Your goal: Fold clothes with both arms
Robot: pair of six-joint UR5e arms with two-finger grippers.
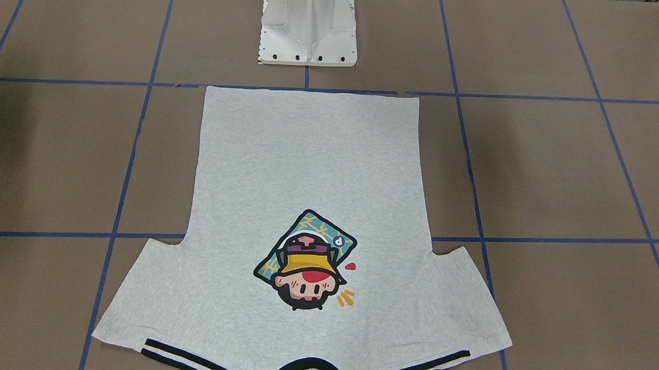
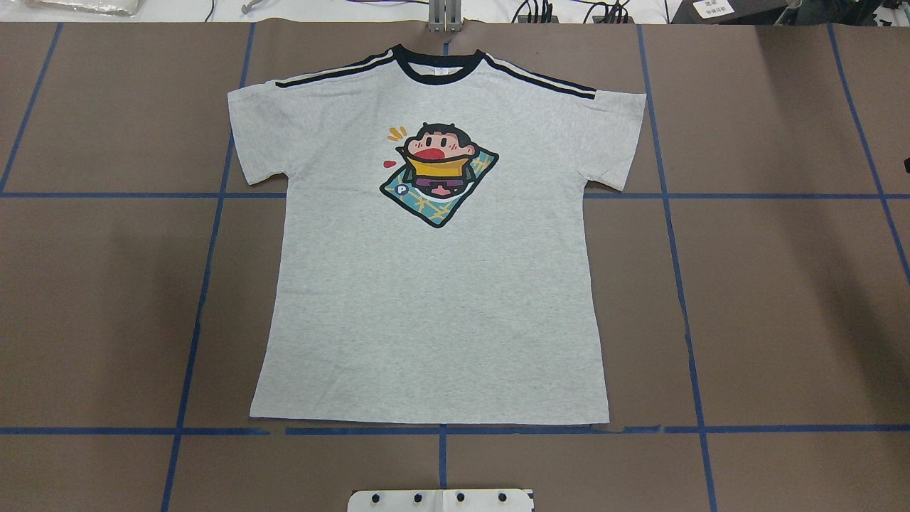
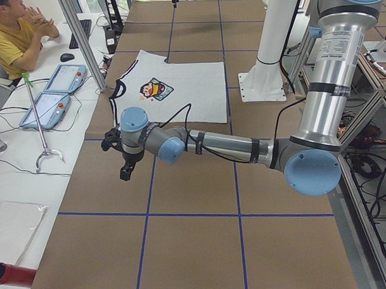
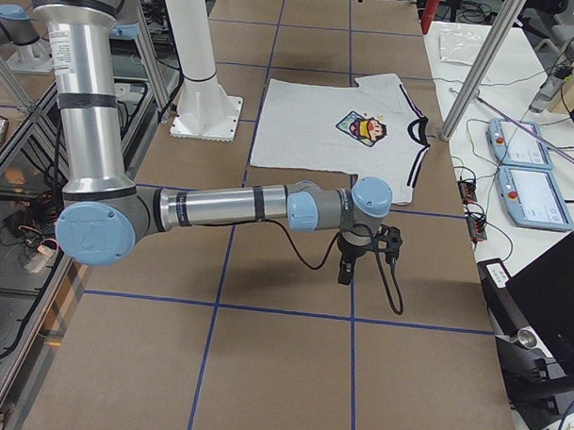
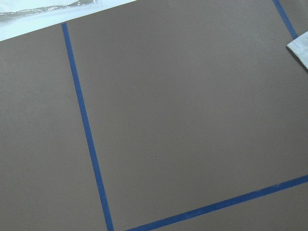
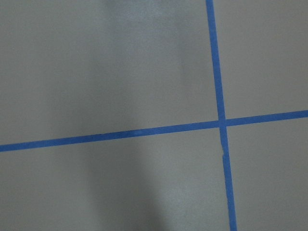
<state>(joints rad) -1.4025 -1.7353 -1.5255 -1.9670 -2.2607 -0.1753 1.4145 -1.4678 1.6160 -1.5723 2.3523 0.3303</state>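
The light heather-grey T-shirt (image 2: pixel 434 284) lies flat and spread out on the brown table, print up, collar at the far edge and hem toward the robot's base. It also shows in the front-facing view (image 1: pixel 308 167) and in both side views (image 3: pixel 185 88) (image 4: pixel 319 122). My left gripper (image 3: pixel 125 170) hangs above bare table beyond the shirt's left sleeve; a corner of that sleeve (image 5: pixel 301 48) shows in its wrist view. My right gripper (image 4: pixel 345 270) hangs above bare table beyond the right sleeve. Neither touches the shirt. Both are open.
The white pedestal base (image 1: pixel 308 34) stands just behind the hem. Blue tape lines (image 2: pixel 441 431) grid the table. An operator (image 3: pixel 11 36) sits at a side table with teach pendants (image 3: pixel 51 92). A clear plastic bag (image 5: pixel 48 12) lies past the table edge.
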